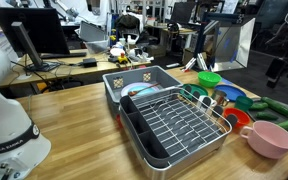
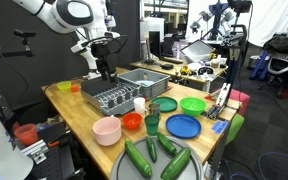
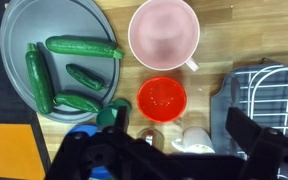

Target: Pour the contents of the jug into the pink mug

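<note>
Wooden counter (image 1: 74, 110) carries a dish rack (image 1: 174, 125). Tool (image 2: 106, 72) is spread wide and empty, hanging above the counter. Pink mug (image 3: 164, 30) sits on the counter between a gray cucumber plate (image 3: 14, 35) and the rack, near a red cup (image 3: 161, 98). Small white vessel (image 3: 194, 140), likely the jug, is ungrasped. Mug looks empty; grasp, carry and pour all left.

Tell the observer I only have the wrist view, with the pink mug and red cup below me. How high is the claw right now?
Observer: The claw hangs open, well above the table, touching nothing.
Operator: Is the white thing at my bottom edge the jug?
Observer: Likely. A small white jug stands upright beside the rack, with a green plate on its other side.
</note>
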Controlling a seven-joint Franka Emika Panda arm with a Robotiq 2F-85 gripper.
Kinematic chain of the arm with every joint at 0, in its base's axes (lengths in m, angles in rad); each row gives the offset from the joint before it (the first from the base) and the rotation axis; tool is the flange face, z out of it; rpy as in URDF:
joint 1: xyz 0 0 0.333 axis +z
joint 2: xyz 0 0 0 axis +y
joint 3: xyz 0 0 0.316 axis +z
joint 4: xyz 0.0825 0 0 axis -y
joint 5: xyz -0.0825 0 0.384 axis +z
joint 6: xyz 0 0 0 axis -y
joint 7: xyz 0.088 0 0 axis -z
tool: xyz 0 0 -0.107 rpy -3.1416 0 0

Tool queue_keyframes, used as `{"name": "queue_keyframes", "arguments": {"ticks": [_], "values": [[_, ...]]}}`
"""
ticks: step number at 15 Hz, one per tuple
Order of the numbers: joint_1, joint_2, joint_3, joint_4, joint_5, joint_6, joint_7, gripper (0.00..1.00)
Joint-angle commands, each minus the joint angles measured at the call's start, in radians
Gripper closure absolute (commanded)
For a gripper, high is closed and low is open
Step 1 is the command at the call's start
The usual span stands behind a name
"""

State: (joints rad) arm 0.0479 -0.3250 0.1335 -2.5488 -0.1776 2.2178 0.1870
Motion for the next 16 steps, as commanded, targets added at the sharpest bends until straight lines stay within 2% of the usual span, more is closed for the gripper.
{"name": "queue_keyframes", "arguments": {"ticks": [1, 3, 7, 10, 13, 16], "values": [[0.002, 0.000, -0.001, 0.001, 0.000, -0.002, 0.000, 0.00], [0.002, 0.000, -0.001, 0.001, 0.000, -0.002, 0.000, 0.00], [-0.014, 0.059, -0.004, 0.015, -0.032, 0.088, 0.009, 0.00], [-0.025, 0.144, -0.022, 0.032, -0.054, 0.202, -0.017, 0.00], [-0.026, 0.246, -0.059, 0.073, -0.030, 0.302, -0.079, 0.00], [-0.026, 0.345, -0.091, 0.144, -0.005, 0.333, -0.145, 0.00]]}}
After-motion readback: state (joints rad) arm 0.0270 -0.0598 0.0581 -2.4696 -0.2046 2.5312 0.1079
